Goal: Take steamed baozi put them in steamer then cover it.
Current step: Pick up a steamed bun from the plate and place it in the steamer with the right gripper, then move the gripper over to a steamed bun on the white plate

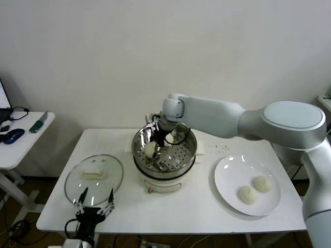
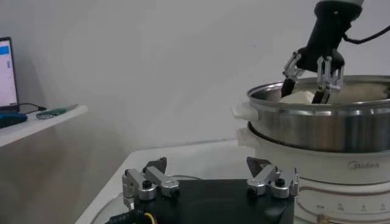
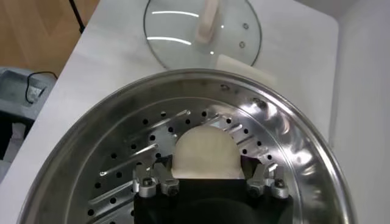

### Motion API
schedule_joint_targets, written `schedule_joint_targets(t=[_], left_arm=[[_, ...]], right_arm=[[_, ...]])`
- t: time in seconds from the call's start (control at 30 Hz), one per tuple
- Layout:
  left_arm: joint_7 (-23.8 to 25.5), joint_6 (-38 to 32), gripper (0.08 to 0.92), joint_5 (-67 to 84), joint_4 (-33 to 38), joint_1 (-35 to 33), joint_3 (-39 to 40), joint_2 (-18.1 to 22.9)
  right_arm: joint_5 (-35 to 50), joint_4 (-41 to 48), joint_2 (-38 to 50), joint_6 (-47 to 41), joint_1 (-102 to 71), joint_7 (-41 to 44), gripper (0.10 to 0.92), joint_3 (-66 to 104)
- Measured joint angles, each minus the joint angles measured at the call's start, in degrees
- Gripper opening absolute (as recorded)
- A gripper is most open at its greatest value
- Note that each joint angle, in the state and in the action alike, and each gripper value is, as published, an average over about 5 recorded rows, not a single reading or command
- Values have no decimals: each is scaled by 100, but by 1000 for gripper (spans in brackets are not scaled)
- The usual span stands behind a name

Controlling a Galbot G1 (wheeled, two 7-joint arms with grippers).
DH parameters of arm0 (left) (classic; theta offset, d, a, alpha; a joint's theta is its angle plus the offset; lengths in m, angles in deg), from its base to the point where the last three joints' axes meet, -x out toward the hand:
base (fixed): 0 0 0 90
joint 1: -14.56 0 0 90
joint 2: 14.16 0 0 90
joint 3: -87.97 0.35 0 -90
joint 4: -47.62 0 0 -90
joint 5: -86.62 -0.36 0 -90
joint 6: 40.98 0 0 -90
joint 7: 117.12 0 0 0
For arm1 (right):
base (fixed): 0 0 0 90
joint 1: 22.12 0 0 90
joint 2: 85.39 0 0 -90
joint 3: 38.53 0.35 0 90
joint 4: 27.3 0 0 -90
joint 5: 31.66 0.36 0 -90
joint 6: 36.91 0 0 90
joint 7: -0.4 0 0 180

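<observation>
Steel steamer [image 3: 292,140], baozi [image 3: 204,152] between right gripper [image 3: 207,182] fingers

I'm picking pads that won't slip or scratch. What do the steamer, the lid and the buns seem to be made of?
Steamer: polished metal, probably stainless steel; mirror reflections, punched holes in the floor.
Lid: clear glass, judging by the table seen through it and bright glints, with a pale handle, maybe plastic.
Buns: matte cream dough, no shine, softly rounded; one lies between the right gripper jaws.
</observation>
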Motion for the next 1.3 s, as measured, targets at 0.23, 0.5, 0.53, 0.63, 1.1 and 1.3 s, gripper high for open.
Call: schedule_joint_targets(t=[0.23,0.5,0.53,0.63,1.1,1.3], left_arm=[[-6,1,823,-3,18,-20,11,7],[1,16,823,4,90,-53,9,54],[9,10,823,5,91,-65,3,54],[26,-13,823,11,92,-100,-24,49],[35,-10,823,129,160,-152,-150,-61],[111,3,823,163,184,-123,-124,-60]], right_arm=[[-176,-23,28,38,-9,78,822,30],[-337,-452,461,190,409,282,823,-25],[-339,-540,562,202,492,309,823,-41],[-333,-848,923,233,757,382,823,-112],[-766,-2438,3168,339,1503,602,823,-671],[-1300,-2783,4096,387,1253,635,823,-716]])
